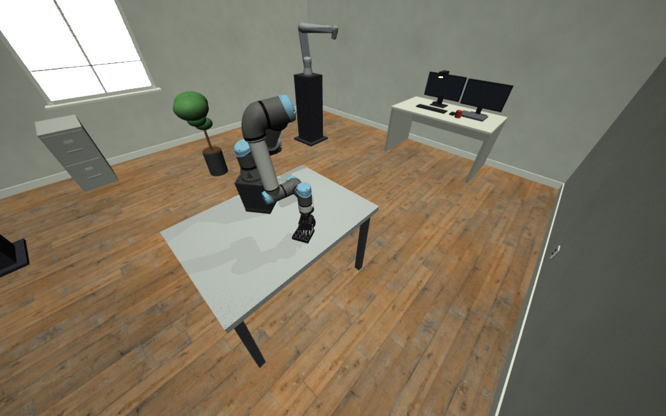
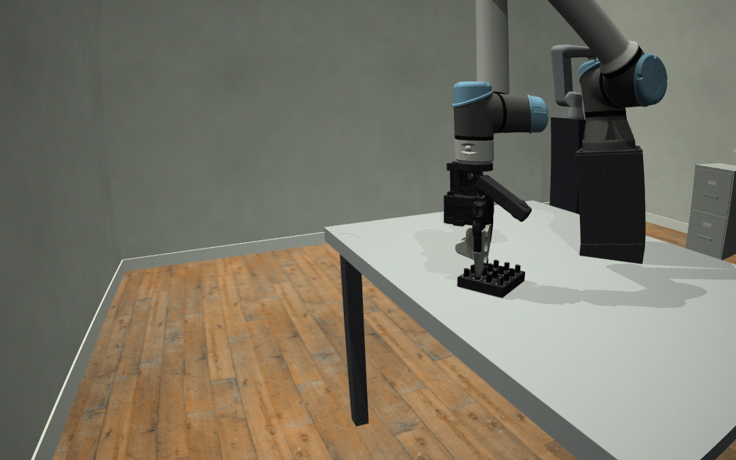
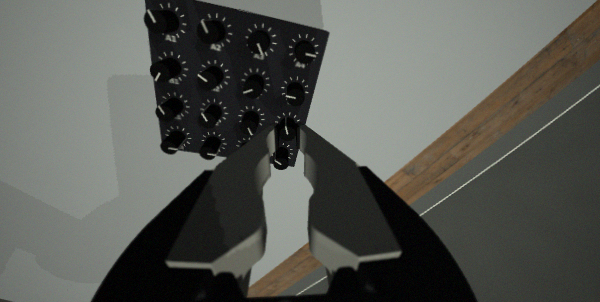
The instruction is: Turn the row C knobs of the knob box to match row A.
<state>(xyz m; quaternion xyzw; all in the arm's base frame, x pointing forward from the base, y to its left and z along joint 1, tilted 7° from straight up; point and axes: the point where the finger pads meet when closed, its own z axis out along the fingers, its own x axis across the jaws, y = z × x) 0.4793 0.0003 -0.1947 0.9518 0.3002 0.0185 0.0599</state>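
Wrist view: black, flat knob box (image 1: 299, 238) (image 2: 480, 287) (image 3: 233, 60) on smooth gray table (image 1: 196, 248) (image 2: 616, 342) (image 3: 425, 29) — "A2" legible near twelve o'clock; hand (image 1: 307, 231) (image 2: 480, 273) (image 3: 287, 125) clamped on round knob (image 3: 287, 130) toward five o'clock.

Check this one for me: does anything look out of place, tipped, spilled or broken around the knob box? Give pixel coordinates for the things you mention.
Nothing stands out. The knob box (image 1: 301, 238) (image 2: 479, 284) (image 3: 239, 54) sits flat on the table (image 1: 201, 253) (image 2: 616, 342) (image 3: 450, 29), with no visible spill or damage. The claw (image 1: 308, 231) (image 2: 479, 273) (image 3: 287, 125) is closed around knob C4 (image 3: 288, 130); it partly hides row D.
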